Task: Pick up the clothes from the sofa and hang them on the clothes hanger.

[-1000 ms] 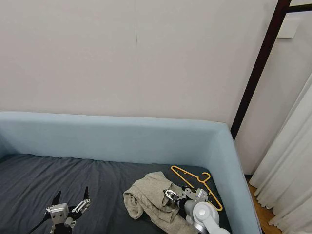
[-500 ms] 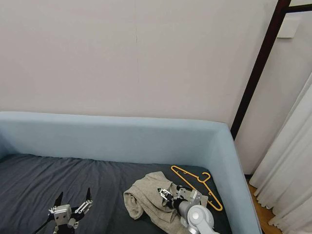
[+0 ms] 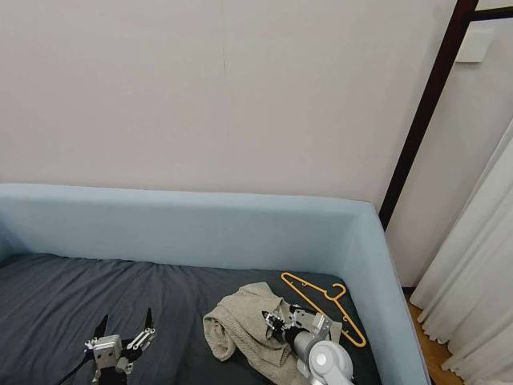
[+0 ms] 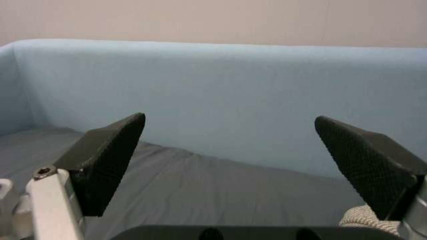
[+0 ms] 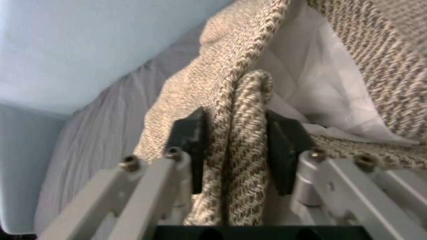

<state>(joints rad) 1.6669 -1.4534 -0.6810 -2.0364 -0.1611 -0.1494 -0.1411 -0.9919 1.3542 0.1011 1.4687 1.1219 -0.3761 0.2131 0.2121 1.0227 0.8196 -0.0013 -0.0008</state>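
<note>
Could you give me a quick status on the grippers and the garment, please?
Right gripper shut on the beige knit garment on the sofa. Left gripper open, hovering above the seat. Orange hanger beside the garment.

The right gripper (image 5: 233,147) pinches a fold of the knit garment (image 3: 234,319), and that fold covers the inner faces of both pads (image 5: 189,140). The garment spills past the right wrist view's edges; the white cloth (image 5: 313,95) inside it, lining or label, cannot tell. In the head view the right arm (image 3: 327,362) hides the garment's near edge and part of the orange hanger (image 3: 319,297). The left gripper (image 3: 125,322) has its arm cut at the bottom edge, the sofa (image 3: 240,233) at the left.
</note>
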